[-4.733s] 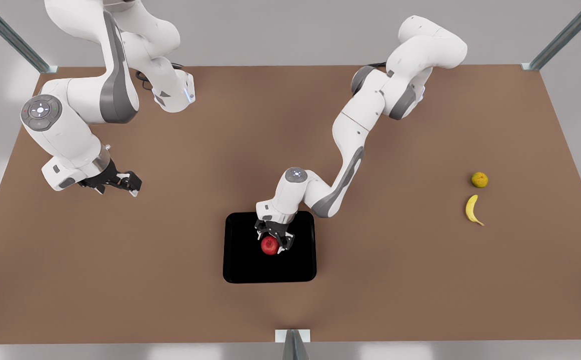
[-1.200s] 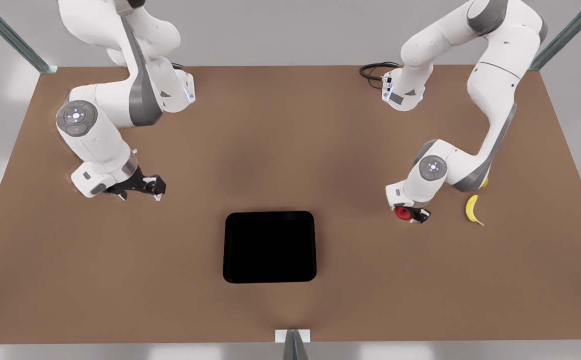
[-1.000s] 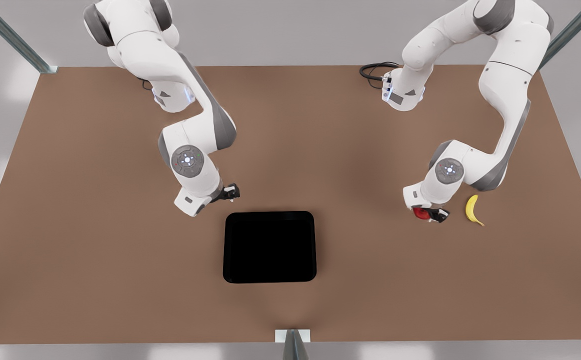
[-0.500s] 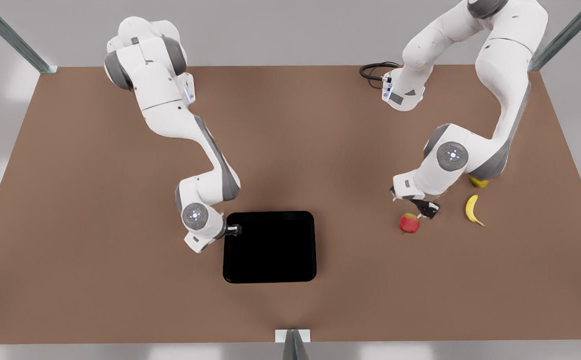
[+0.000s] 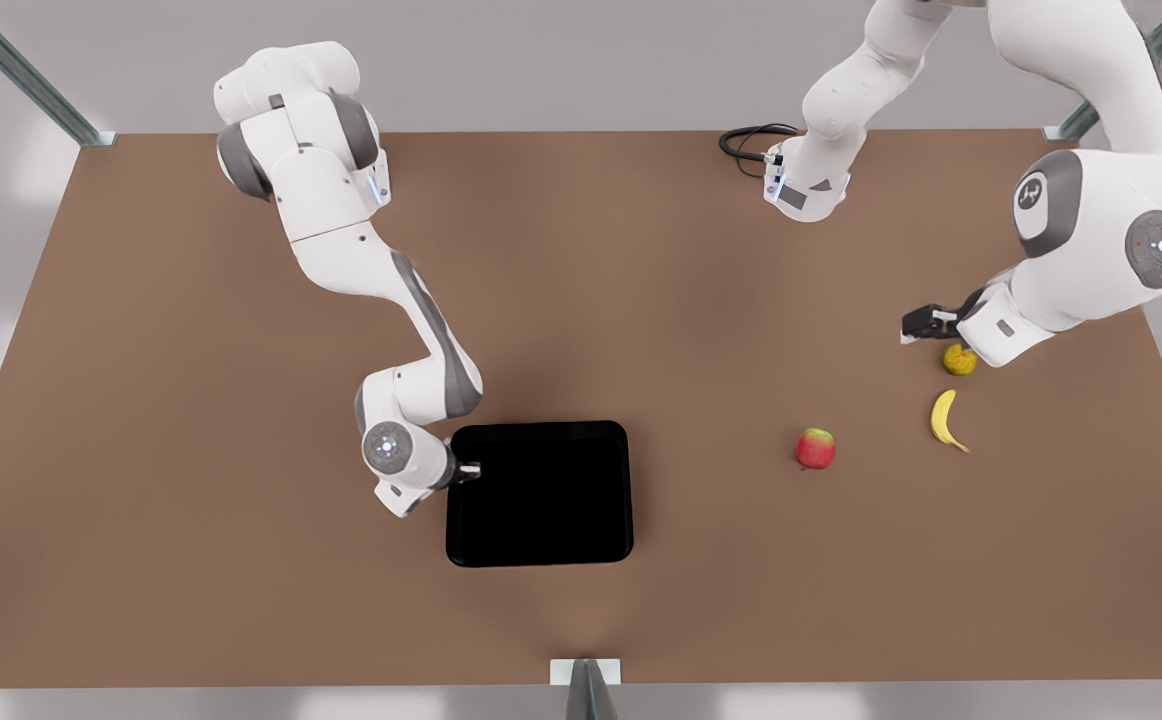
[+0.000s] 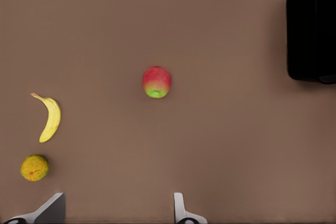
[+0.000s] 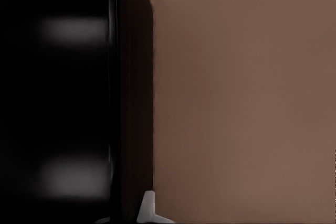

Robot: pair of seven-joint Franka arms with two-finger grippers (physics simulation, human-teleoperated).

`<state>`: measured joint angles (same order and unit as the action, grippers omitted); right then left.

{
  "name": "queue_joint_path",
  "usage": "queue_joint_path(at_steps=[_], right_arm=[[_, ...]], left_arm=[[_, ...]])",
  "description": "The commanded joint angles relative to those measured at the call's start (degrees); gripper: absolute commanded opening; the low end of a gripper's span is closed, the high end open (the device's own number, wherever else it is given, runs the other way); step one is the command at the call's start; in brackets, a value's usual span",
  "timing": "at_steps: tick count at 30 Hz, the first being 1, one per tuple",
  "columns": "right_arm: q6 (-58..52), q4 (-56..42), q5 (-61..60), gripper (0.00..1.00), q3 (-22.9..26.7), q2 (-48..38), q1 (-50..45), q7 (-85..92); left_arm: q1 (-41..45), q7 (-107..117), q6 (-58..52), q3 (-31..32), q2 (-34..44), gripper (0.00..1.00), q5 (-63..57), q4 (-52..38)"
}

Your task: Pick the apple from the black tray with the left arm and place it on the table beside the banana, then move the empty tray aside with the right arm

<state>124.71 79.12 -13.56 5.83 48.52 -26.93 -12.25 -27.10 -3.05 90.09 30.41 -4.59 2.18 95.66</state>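
The apple (image 5: 815,448) (image 6: 157,82), red with a green patch, lies alone on the brown table (image 5: 641,300), left of the banana (image 5: 945,420) (image 6: 49,119) in the front view. My left gripper (image 5: 919,323) (image 6: 116,209) hangs open and empty above the table, behind the apple and beside the small orange fruit. The black tray (image 5: 539,494) (image 6: 314,30) is empty. My right gripper (image 5: 471,468) sits at the middle of the tray's edge on the front view's left. One white fingertip (image 7: 149,207) presses the outside of the rim (image 7: 131,103); the other is hidden in the black.
A small yellow-orange fruit (image 5: 959,359) (image 6: 34,167) lies just behind the banana, close under the left wrist. A black cable (image 5: 746,143) coils at the table's back edge. Open tabletop lies to the front view's left of the tray.
The left gripper has let go of the apple, risen and drawn back toward the orange fruit. The right arm swung in from the left and settled low on the tray's edge.
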Motion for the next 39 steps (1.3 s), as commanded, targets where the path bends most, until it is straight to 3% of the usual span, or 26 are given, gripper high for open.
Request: queue_joint_path(at_steps=[1, 2, 5, 8, 15, 19, 25, 39], right_arm=[[-0.3, -0.2, 1.4, 0.0, -0.1, -0.1, 0.0, 1.2], [-0.3, -0.2, 1.4, 0.0, -0.6, -0.2, 0.1, 1.2], [-1.3, -1.3, 1.3, 0.0, -0.9, -0.9, 0.3, 1.1], [-11.1, -8.6, 1.5, 0.0, -0.6, -2.1, 1.8, 1.7], [-33.3, -14.6, 2.0, 0.0, -0.1, -7.6, 19.2, 32.0], [-39.8, -14.8, 7.6, 0.0, 0.5, -11.0, 29.9, 48.7], [-31.4, -16.1, 12.2, 0.0, 1.1, -5.7, 37.9, 57.4], [-19.6, -15.9, 9.9, 0.0, 0.5, 4.1, 39.5, 58.2]], left_arm=[[24.3, 13.1, -2.0, -20.4, 0.3, 1.0, -0.5, -0.1], [29.6, 13.2, -1.8, -25.8, 0.4, 1.0, -0.4, 0.1], [29.7, 14.5, -1.8, -25.9, 0.2, 1.0, 0.4, -0.1], [29.7, 14.4, -1.8, -25.8, -0.1, 1.0, 0.5, -0.7], [30.1, 14.4, -1.8, -25.7, -0.2, 1.0, 0.5, -0.7], [30.2, 14.5, -1.8, -25.7, -0.2, 1.0, 0.5, -0.7], [30.2, 14.5, -1.8, -25.7, -0.2, 1.0, 0.4, -0.7], [32.9, 21.4, -0.2, -25.4, -0.9, 1.0, 0.5, -0.7]])
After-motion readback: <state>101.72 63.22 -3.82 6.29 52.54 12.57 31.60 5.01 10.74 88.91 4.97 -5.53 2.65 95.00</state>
